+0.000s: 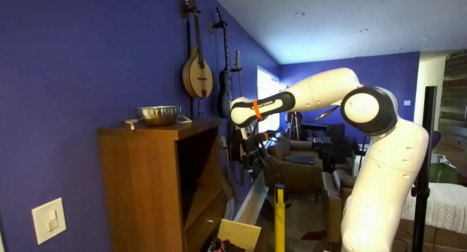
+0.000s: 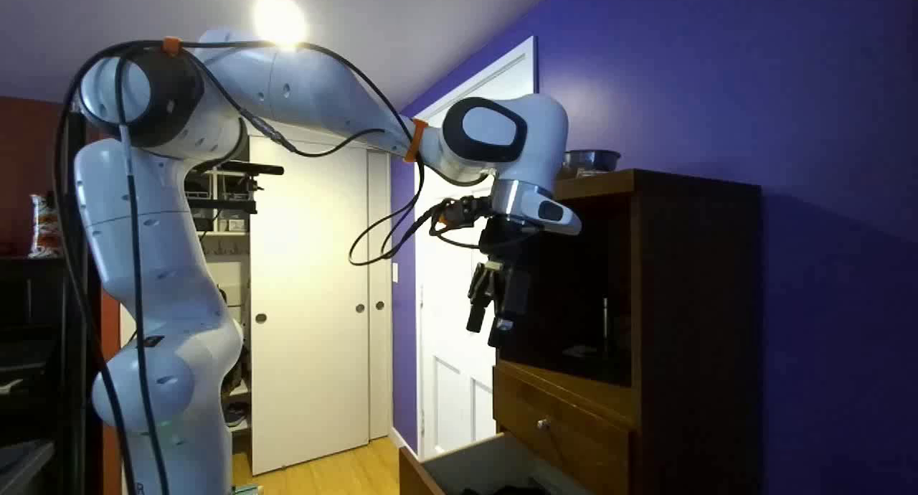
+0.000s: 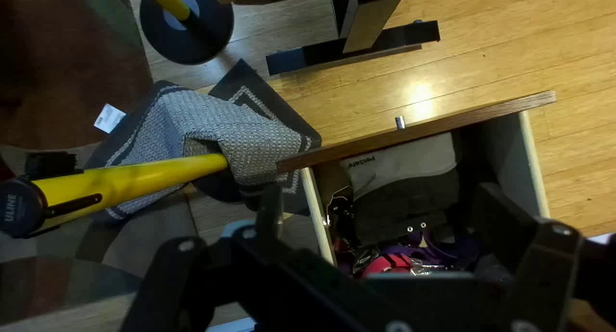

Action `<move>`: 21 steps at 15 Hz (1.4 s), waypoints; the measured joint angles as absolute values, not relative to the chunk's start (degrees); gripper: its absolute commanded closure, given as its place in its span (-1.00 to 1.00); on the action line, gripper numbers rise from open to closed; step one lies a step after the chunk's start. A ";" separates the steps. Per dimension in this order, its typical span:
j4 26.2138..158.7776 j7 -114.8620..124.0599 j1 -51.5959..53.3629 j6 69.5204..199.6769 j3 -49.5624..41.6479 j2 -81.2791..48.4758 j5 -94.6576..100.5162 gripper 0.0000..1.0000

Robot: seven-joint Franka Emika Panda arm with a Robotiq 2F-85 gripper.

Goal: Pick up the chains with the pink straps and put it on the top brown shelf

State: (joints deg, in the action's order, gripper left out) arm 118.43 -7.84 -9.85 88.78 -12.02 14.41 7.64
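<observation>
The chains with the pink straps (image 3: 388, 263) lie in the pulled-out drawer (image 3: 418, 132), partly hidden by my gripper's body in the wrist view. Pink also shows in the drawer in an exterior view (image 1: 220, 245). My gripper (image 2: 488, 328) points down above the drawer, in front of the brown cabinet (image 2: 699, 323). Its fingers are spread and empty in the wrist view (image 3: 385, 211). The brown shelf board (image 1: 200, 204) forms the floor of the cabinet's open compartment, above the drawers. The compartment's inside is dark.
A metal bowl (image 1: 158, 115) and a small light object (image 1: 131, 123) sit on the cabinet top. A yellow post (image 3: 134, 183) stands beside the drawer, near a draped grey mat (image 3: 216, 122). Purple straps (image 3: 433, 248) and a grey pouch (image 3: 404, 163) share the drawer.
</observation>
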 measured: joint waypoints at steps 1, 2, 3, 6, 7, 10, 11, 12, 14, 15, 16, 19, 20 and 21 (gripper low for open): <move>118.43 -7.84 -9.85 88.78 -12.02 14.41 7.64 -1.00; 118.43 -7.84 -9.85 88.78 -12.02 14.41 7.64 -1.00; 118.43 -7.84 -9.85 88.78 -12.02 14.41 7.64 -1.00; 118.43 -7.84 -9.85 88.78 -12.02 14.41 7.64 -1.00; 118.43 -7.84 -9.85 88.78 -12.02 14.41 7.64 -1.00; 118.43 -7.84 -9.85 88.78 -12.02 14.41 7.64 -1.00; 118.43 -7.84 -9.85 88.78 -12.02 14.41 7.64 -1.00; 118.43 -7.61 -9.85 88.78 -12.02 14.41 7.48 -1.00; 118.65 -6.44 -9.85 88.88 -12.02 14.41 6.61 -1.00; 118.98 -5.14 -9.85 88.88 -12.01 14.41 5.81 -1.00; 119.50 -3.61 -9.85 88.92 -11.96 14.41 5.00 -1.00; 122.24 3.06 -9.85 90.75 -11.64 14.42 3.40 -1.00; 123.41 5.30 -9.85 91.99 -11.55 14.43 3.14 -1.00; 124.69 7.75 -9.87 93.29 -11.48 14.43 2.82 -1.00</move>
